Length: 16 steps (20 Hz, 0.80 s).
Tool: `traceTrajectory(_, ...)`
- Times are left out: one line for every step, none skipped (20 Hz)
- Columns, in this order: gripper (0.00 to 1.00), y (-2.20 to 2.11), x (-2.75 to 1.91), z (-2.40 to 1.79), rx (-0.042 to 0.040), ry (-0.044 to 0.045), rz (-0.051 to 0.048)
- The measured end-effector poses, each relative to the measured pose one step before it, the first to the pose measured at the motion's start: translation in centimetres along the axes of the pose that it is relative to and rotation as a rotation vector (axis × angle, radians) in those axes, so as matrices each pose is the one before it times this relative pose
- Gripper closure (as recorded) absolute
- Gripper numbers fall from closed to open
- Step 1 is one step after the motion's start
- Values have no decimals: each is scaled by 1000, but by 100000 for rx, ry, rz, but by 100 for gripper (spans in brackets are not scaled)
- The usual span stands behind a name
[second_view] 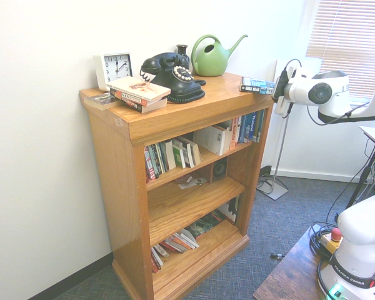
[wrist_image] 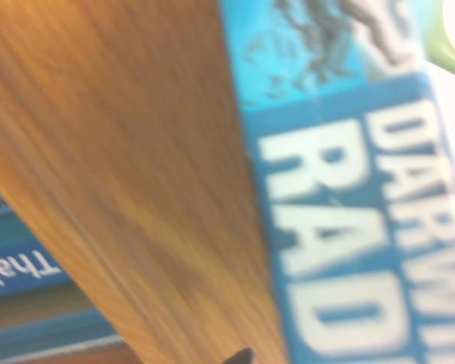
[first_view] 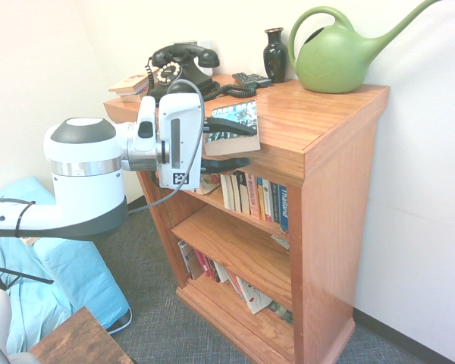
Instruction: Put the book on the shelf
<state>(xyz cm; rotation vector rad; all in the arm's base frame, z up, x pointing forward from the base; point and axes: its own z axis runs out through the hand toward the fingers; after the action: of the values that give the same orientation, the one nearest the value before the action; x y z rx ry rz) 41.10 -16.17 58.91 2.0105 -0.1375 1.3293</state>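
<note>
Wooden bookcase (first_view: 318, 182) stood against a white wall on grey carpet, with a green watering can (first_view: 337, 57), a black vase (first_view: 275, 53) and a black rotary telephone (first_view: 183, 67) on its top slab. Relative to that slab: the book (first_view: 233, 127) lay flat at the front corner, its near end jutting a little past the moulded edge, cover up; the wrist view showed the blue cover and white title letters (wrist_image: 356, 189) lying on the wood. The gripper (first_view: 229, 144) reached in almost level from the open side of the corner, one finger above the cover and one below the overhanging end, jaws parted around the book; whether the pads had yet touched could not be told from these views. The shelf (first_view: 250, 214), lined with upright paperback spines (first_view: 258, 197), sat directly below the slab. Judgement: step in hand was closing on the book. To do it well, the fingers should go deep enough to hold the thick spine end squarely, clamp firmly before lifting, then draw the book clear of the slab edge before lowering it toward the shelf.
</note>
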Motion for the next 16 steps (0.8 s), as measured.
traceTrajectory(100, -254, 96, -121, 344, 274, -32)
traceTrajectory(100, -219, 185, -146, 232, 456, -106)
traceTrajectory(100, -176, 181, -134, -3, 392, -112)
traceTrajectory(100, -135, 183, -130, -266, 380, -22)
traceTrajectory(100, -86, 164, -119, -271, 328, -76)
traceTrajectory(100, -39, 124, -86, -332, 226, -47)
traceTrajectory(100, 52, 79, -62, -346, 148, 54)
traceTrajectory(100, 79, 37, -18, -467, 22, 131)
traceTrajectory(100, 89, 16, 8, -550, -46, 194)
traceTrajectory(100, 97, 24, 4, -476, -11, 184)
traceTrajectory(100, 69, 23, 9, -378, -10, 172)
traceTrajectory(100, 53, 6, 0, -167, 0, 155)
traceTrajectory(100, 22, -7, 6, -61, -22, 210)
traceTrajectory(100, 1, -5, 1, -3, -1, 405)
traceTrajectory(100, 29, 36, -7, 26, -209, 1373)
traceTrajectory(100, 107, 126, -4, 107, -803, 3006)
